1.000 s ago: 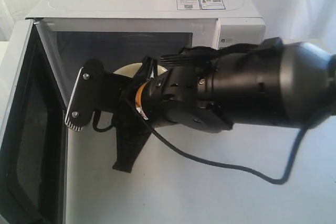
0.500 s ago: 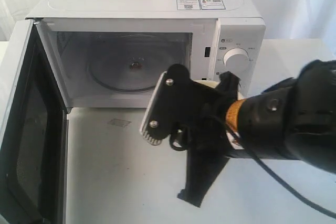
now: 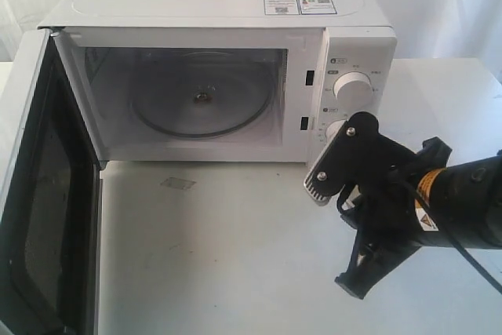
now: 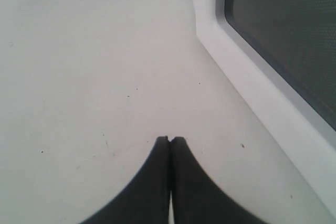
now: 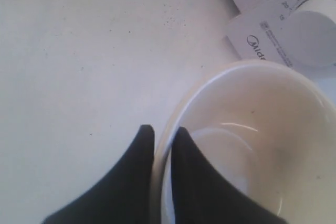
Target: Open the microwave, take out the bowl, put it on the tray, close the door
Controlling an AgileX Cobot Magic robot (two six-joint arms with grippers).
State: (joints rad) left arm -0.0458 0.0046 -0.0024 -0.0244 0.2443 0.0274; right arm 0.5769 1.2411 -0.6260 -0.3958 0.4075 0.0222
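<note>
The white microwave (image 3: 235, 5) stands with its door (image 3: 35, 194) swung wide open to the left, and its cavity holds only the glass turntable (image 3: 200, 103). The right arm (image 3: 392, 186) hangs low over the table in front of the knob panel (image 3: 357, 84). In the right wrist view, the right gripper (image 5: 163, 129) is shut on the rim of the cream bowl (image 5: 252, 145), one finger inside and one outside. That arm hides the bowl in the exterior view. The left gripper (image 4: 170, 139) is shut on nothing, well above the table beside the door's dark window (image 4: 283, 35). No tray shows in any view.
White table (image 3: 220, 256) spreads in front of the microwave. The open door stands along its left side. A black cable (image 3: 471, 260) trails from the right arm. A pale curtain hangs behind the microwave.
The right gripper has drawn the bowl out of the cavity and moved right and toward the front, ending before the knob panel. The turntable now shows bare.
</note>
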